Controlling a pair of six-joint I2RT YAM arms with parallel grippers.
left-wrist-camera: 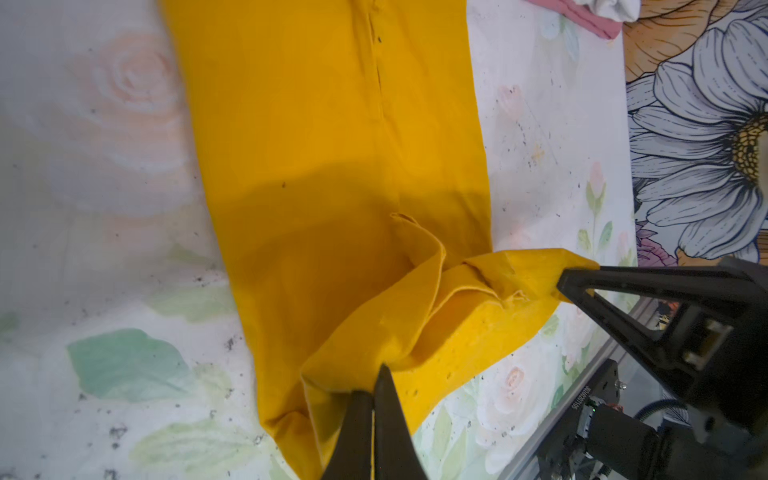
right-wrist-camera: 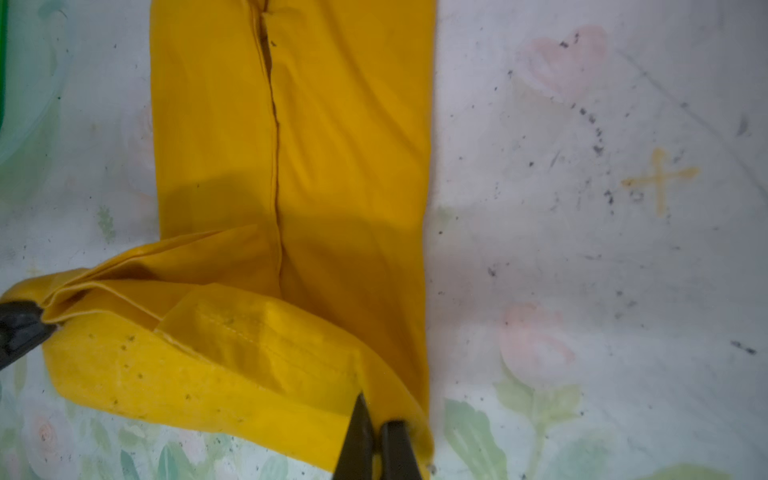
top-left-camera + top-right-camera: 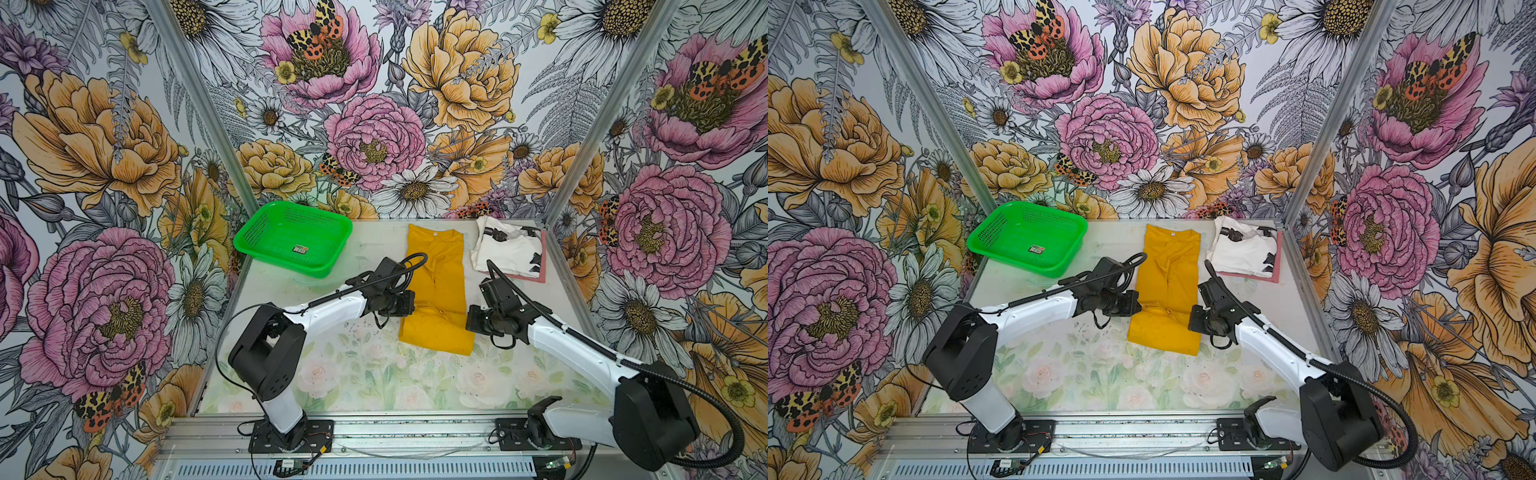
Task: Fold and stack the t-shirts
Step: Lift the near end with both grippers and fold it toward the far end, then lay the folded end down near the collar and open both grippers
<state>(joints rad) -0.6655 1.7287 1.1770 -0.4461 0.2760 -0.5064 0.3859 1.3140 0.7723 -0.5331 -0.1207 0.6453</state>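
Left arm point(image 3: 328, 309) and right arm point(image 3: 557, 336) reaching low over the tabletop point(image 3: 374, 374), left fingers point(image 1: 392, 424) and right fingers point(image 2: 359, 440) each pinching a near hem corner of the yellow shirt point(image 3: 436, 286), shirt lying mid-tabletop, hem bunched up

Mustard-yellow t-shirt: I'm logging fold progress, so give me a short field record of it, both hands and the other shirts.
shirt in work: mustard-yellow cloth t-shirt, a long narrow strip, neck label at far end, near end lifted
left hand: shut on its near left corner
right hand: shut on its near right corner
stack: white cloth t-shirt with black markings lying on pink cloth t-shirt, far right corner
basket: green plastic mesh basket, far left, no shirt inside
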